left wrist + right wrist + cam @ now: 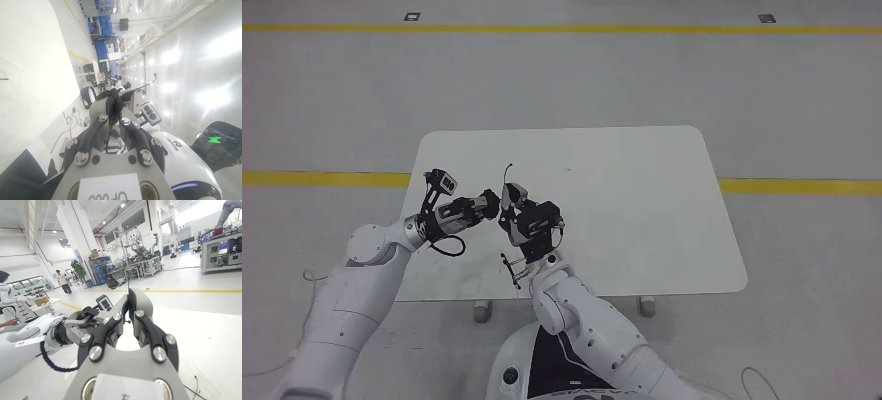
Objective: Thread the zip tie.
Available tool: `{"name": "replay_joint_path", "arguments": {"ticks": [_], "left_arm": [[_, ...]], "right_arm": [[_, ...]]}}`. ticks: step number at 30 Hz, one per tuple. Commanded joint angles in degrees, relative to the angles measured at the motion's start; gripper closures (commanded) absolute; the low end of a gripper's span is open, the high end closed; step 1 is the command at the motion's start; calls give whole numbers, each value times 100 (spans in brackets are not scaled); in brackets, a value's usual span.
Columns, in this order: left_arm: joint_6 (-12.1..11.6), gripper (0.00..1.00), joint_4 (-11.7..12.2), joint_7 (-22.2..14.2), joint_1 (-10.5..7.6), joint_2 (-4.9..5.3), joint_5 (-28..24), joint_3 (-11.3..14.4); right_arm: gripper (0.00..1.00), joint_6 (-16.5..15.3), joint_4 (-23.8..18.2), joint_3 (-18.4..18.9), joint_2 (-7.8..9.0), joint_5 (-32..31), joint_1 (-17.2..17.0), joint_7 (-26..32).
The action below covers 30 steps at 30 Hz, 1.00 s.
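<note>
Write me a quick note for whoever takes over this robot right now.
Right gripper: fingers shut on the zip tie, held above the table; the tie's long end sticks up free.
Left gripper: fingers shut, tip to tip with the right one; what they pinch is hidden.
Done: tie lifted.
Left: no closed loop shows, so threading seems not yet done.

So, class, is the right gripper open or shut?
Shut: the right gripper has its pads pressed together on the thin black zip tie, which pokes out past them.
</note>
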Motion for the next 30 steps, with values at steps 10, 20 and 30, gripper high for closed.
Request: {"name": "replay_joint_path", "arguments": {"ticks": [10, 20, 30], "left_arm": [[0, 100, 0, 0, 0, 0, 0, 0], [0, 100, 0, 0, 0, 0, 0, 0], [0, 100, 0, 0, 0, 0, 0, 0]], "right_arm": [[100, -34, 60, 19, -40, 5, 26, -57], [100, -26, 114, 33, -71, -12, 17, -11], [100, 3, 39, 63, -86, -70, -52, -101]]}}
